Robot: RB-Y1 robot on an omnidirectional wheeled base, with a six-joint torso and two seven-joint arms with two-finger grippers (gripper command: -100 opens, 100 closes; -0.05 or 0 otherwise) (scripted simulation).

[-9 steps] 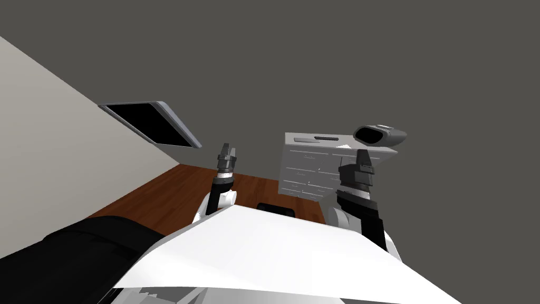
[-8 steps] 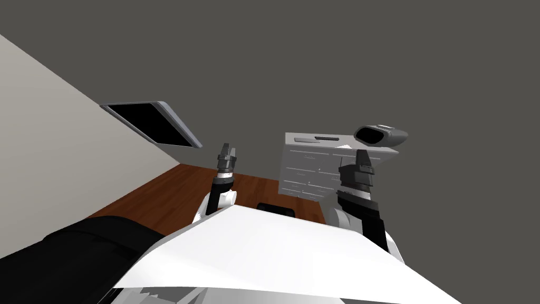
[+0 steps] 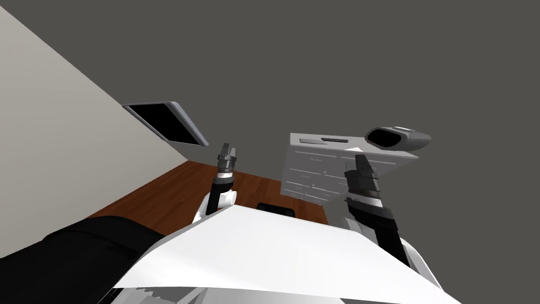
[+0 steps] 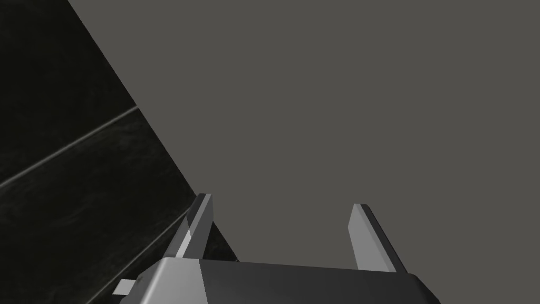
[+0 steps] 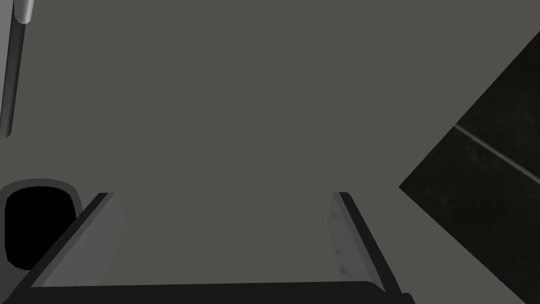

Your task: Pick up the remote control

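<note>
Two grippers were up in front of me: the left gripper (image 3: 227, 150) at about 11 o'clock and the right gripper (image 3: 361, 160) at about 1 o'clock. Both had their fingers standing apart with nothing between them, as the left wrist view (image 4: 279, 211) and the right wrist view (image 5: 221, 211) showed.

One container was in sight, a grey hollow tub (image 3: 398, 138) with a black mouth, at 1 o'clock of the right gripper and at the 3 o'clock end of a pale dresser (image 3: 316, 177). Its inside was rendered pure black, so I could not tell what it held. The same tub (image 5: 37, 227) sat just beside one finger of the right gripper.

The dresser's drawer fronts lay flush. Two slim bars lay on its top. The dark one I took for the remote control (image 3: 335, 140), at 11 o'clock of the right gripper and well apart from it, though it was too small to be sure. The other was a grey bar (image 3: 308, 141) at its 9 o'clock.

One black framed panel (image 3: 166, 122) hung on the wall at 10 o'clock of the left gripper, and the black shape at 7 o'clock was part of my own body
</note>
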